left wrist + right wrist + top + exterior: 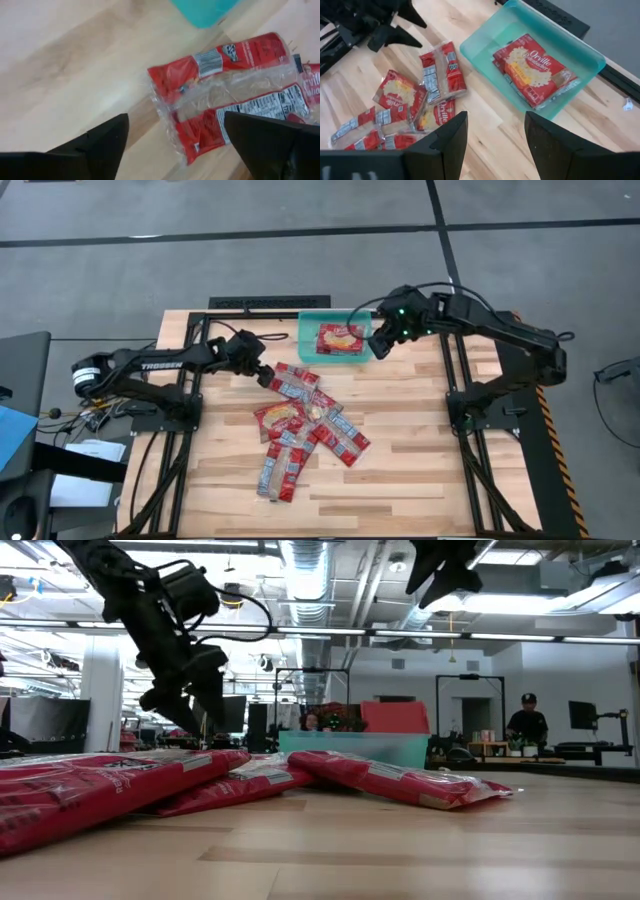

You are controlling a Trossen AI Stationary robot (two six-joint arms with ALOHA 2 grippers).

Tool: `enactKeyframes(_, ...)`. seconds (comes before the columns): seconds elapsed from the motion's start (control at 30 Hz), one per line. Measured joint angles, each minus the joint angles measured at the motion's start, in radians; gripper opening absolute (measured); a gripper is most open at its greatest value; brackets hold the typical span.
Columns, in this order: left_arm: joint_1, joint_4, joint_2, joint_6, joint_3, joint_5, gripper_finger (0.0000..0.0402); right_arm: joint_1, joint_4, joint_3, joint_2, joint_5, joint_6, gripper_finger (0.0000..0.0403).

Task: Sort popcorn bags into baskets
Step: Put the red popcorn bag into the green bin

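Observation:
Several red popcorn bags (305,425) lie in a loose overlapping pile on the wooden table. A squarish bag (340,338) lies flat in the teal basket (308,345) at the table's far edge, also in the right wrist view (532,67). My left gripper (266,375) is open above the table just left of the pile's far bag (235,95). My right gripper (381,347) is open and empty, raised beside the basket's right end.
Black frame rails (455,395) run along the table's left and right sides and far edge. Bare wood lies near and right of the pile. A person (526,725) stands in the room beyond the table.

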Motion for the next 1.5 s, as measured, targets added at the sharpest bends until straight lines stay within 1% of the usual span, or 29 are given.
enactKeyframes(0.17, -0.015, 0.047, 0.089, -0.020, -0.001, 0.015, 0.0321, 0.042, -0.006, 0.000, 0.003, 0.034, 0.028, 0.0221)
enactKeyframes(0.23, -0.023, 0.089, 0.136, -0.032, 0.000, 0.023, 0.0321, 0.057, -0.006, 0.000, 0.009, 0.037, 0.030, 0.0220)
enactKeyframes(0.4, -0.027, 0.132, 0.255, -0.087, 0.001, 0.049, 0.0320, 0.084, -0.004, -0.001, 0.009, 0.038, 0.054, 0.0213)
enactKeyframes(0.5, -0.028, 0.185, 0.309, -0.097, 0.003, 0.097, 0.0312, 0.098, -0.004, -0.001, 0.009, 0.038, 0.058, 0.0209)
enactKeyframes(0.57, -0.030, 0.210, 0.335, -0.109, 0.004, 0.107, 0.0292, 0.109, -0.004, -0.001, 0.009, 0.038, 0.058, 0.0207)
enactKeyframes(0.63, -0.030, 0.215, 0.352, -0.117, 0.004, 0.108, 0.0257, 0.118, -0.004, -0.001, 0.009, 0.038, 0.058, 0.0204)
enactKeyframes(0.73, -0.029, 0.225, 0.369, -0.117, 0.004, 0.127, 0.0184, 0.136, -0.004, -0.001, 0.009, 0.046, 0.059, 0.0200)
enactKeyframes(0.9, -0.030, 0.240, 0.378, -0.053, 0.002, 0.178, 0.0039, 0.170, -0.004, -0.001, 0.009, 0.101, 0.066, 0.0191)
enactKeyframes(0.93, -0.030, 0.243, 0.378, -0.044, 0.002, 0.195, 0.0021, 0.175, -0.004, -0.001, 0.009, 0.110, 0.066, 0.0189)
enactKeyframes(1.03, -0.031, 0.241, 0.379, -0.051, 0.002, 0.240, 0.0010, 0.187, -0.004, -0.001, 0.009, 0.115, 0.058, 0.0183)
enactKeyframes(1.13, -0.039, 0.227, 0.367, -0.076, 0.002, 0.311, 0.0003, 0.188, 0.003, -0.001, 0.009, 0.113, 0.045, 0.0178)
enactKeyframes(1.2, -0.053, 0.216, 0.340, -0.080, 0.006, 0.323, 0.0001, 0.188, 0.015, -0.001, 0.009, 0.111, 0.021, 0.0176)
enactKeyframes(1.33, -0.068, 0.171, 0.255, -0.074, 0.035, 0.279, 0.0000, 0.184, 0.029, -0.001, 0.009, 0.089, -0.033, 0.0178)
enactKeyframes(1.5, -0.089, 0.094, 0.126, -0.019, 0.087, 0.217, 0.0000, 0.162, 0.102, -0.001, 0.013, -0.041, -0.142, 0.0191)
